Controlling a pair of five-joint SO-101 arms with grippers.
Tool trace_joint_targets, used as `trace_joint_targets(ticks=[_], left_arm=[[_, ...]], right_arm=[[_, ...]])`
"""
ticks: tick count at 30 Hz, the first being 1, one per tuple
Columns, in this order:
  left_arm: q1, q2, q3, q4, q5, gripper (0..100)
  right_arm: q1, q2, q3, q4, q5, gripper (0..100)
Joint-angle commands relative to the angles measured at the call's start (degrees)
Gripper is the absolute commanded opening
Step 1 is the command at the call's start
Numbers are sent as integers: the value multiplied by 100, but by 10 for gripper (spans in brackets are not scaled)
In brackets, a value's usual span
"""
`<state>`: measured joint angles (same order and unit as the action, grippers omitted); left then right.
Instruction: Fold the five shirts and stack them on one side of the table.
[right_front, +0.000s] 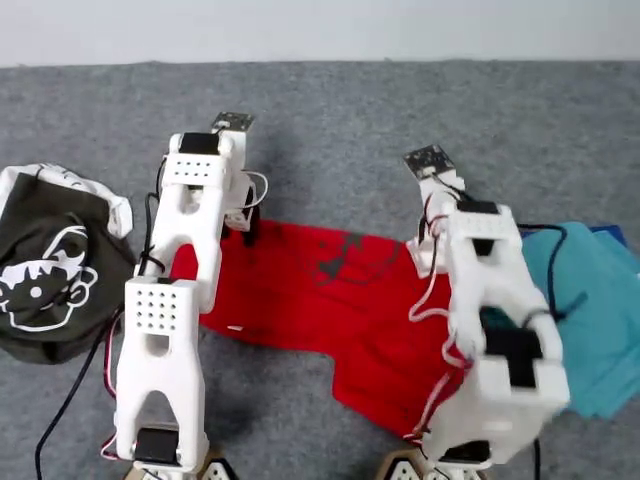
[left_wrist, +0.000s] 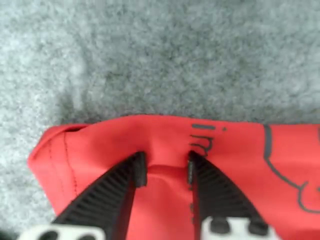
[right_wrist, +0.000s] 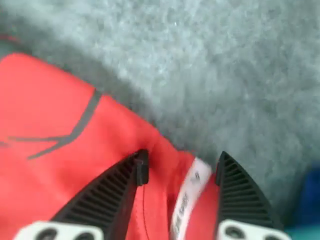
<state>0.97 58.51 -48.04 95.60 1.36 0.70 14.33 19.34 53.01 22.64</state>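
Left gripper (left_wrist: 165, 167): part open, astride a small raised pucker of the red cotton shirt with dark line drawing (left_wrist: 100, 145), close to the hem; in the high view it sits at the shirt's 10 o'clock corner.
Right gripper (right_wrist: 182, 165): released, jaws spread wide and straddling the collar edge, with the white sewn-in neck label (right_wrist: 187, 195) between them; in the high view it is at the shirt's 2 o'clock edge.
Red shirt: spread flat at the centre of the grey felt-like table cover (right_front: 330, 120), lying partly under both white arms, with one flap trailing toward 5 o'clock.
Black shirt with white cartoon print (right_front: 50, 270): bunched in a heap at 9 o'clock, apart from the red shirt.
Teal shirt (right_front: 590, 300): lying at 3 o'clock, just beside the red shirt and partly hidden by the right arm.
Table cover: bare grey from 10 to 2 o'clock, beyond both grippers.
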Motion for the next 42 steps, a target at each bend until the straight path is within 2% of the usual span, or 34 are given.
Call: trace_joint_targets(ticks=[1,5,6,9,18,27,30,33,39,42], left_arm=[[-35,88,-40,-97,-18,141],[-44,88,-40,-97,-18,141],[-44,88,-48,-97,-18,141],[-44,26,-92,-132,-9,141],[-413,-44,-1815,475,18,141],[-457,-79,-1807,492,18,141],[-457,-62,-1807,492,18,141],[-457,-53,-1807,492,18,141],[-457,-158,-1701,519,26,141],[-448,-466,-892,510,26,141]], right_arm=[[-110,602,-668,233,185,190],[-136,804,-774,286,501,19],[-119,804,-800,277,475,2],[-57,822,-932,277,466,8],[48,866,-2418,268,448,10],[277,1807,-3297,-31,-18,19],[268,2044,-3552,514,-35,140],[303,1965,-4035,1244,-431,278],[330,1112,-5336,3354,-255,248],[347,611,-5451,4593,202,248]])
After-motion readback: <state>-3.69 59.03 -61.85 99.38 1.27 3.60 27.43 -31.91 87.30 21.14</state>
